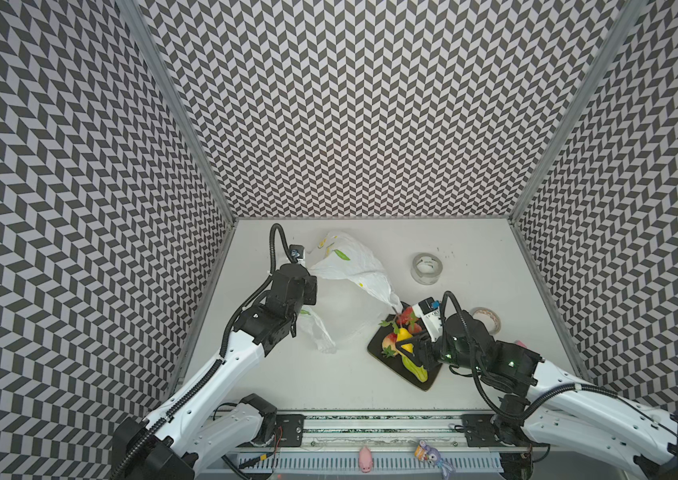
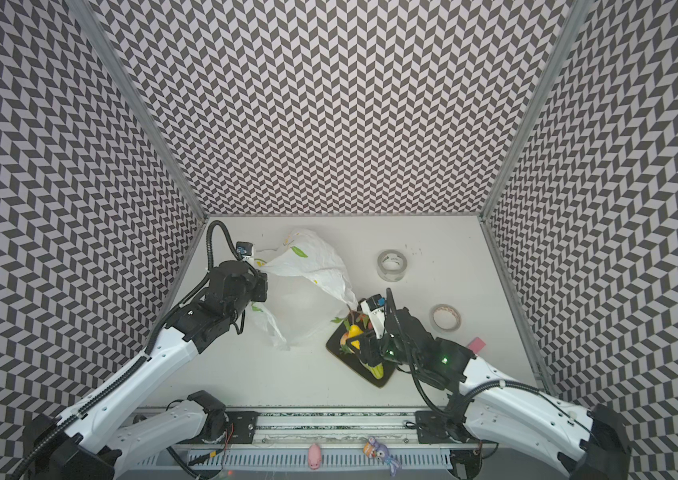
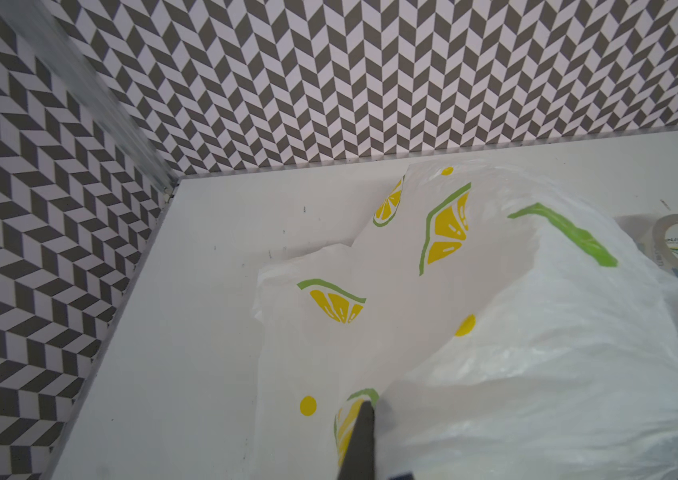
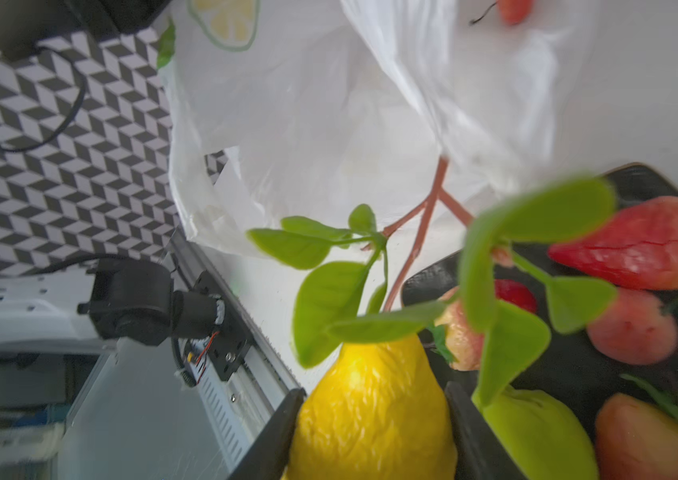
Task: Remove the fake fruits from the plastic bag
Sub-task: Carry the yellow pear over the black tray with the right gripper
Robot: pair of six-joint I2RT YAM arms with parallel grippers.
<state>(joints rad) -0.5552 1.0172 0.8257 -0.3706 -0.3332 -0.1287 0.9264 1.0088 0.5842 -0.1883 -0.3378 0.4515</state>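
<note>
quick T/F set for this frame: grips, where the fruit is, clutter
1. The left gripper is shut on the plastic bag. True.
2. The right gripper is empty. False: it holds the yellow pear.
3. Several fake fruits lie on the dark tray. True.
4. Only one tape roll is in view. False: there are two, a clear tape roll and a tan tape roll.
5. The pink pig is on the tray. False: it lies on the front rail.

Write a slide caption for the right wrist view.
Right gripper holds the yellow pear; strawberries lie on the dark tray, plastic bag nearby.
</note>
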